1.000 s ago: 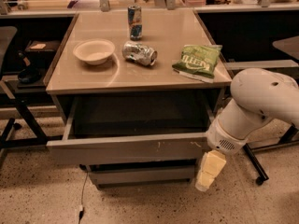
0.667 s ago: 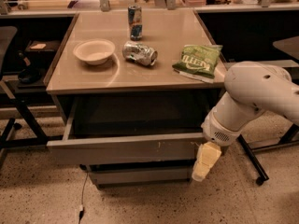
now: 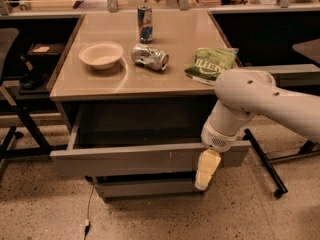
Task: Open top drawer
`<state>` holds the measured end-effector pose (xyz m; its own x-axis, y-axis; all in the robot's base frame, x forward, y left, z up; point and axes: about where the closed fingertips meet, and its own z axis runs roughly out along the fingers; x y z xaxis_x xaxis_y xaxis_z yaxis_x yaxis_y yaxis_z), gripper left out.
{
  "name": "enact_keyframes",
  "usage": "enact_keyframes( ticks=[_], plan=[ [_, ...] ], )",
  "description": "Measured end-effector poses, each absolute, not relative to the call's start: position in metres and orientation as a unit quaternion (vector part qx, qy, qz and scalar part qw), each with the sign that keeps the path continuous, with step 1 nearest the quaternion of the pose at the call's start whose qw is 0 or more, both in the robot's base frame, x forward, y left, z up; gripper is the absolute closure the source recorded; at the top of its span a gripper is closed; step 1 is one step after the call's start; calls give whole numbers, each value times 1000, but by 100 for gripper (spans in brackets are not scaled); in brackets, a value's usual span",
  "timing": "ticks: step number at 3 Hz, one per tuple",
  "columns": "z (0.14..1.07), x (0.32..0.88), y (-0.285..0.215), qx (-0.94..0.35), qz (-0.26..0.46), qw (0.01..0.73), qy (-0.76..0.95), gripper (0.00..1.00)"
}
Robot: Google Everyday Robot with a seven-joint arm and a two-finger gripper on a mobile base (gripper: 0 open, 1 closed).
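The top drawer [image 3: 130,160] is pulled out from under the tan cabinet top, its wide grey front facing me with small pale scratches right of centre. Its inside is dark and mostly in shadow. My gripper [image 3: 206,170] hangs from the white arm [image 3: 250,104] in front of the drawer front's right part, its cream-coloured end pointing down over the front's lower edge. The front's right end shows to the right of the arm.
On the cabinet top [image 3: 165,79] stand a white bowl [image 3: 101,55], a crushed can [image 3: 149,57] on its side, an upright can [image 3: 145,23] and a green chip bag [image 3: 212,62]. A narrower drawer front [image 3: 145,187] sits below. Black chair legs [image 3: 22,124] stand left, a table leg [image 3: 265,164] right.
The arm and gripper have shifted left along the drawer front, now over its right part. The drawer stays pulled out about the same.
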<state>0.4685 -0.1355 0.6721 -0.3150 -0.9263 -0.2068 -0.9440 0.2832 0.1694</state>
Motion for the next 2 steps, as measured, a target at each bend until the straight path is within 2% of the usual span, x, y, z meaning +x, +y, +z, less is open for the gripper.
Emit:
enact_keyframes(
  ticks=[1,2],
  plan=[
    [646,457,-129,-595,146,-9,790,0],
    [646,456,-128,-597,149,-15,789,0]
  ],
)
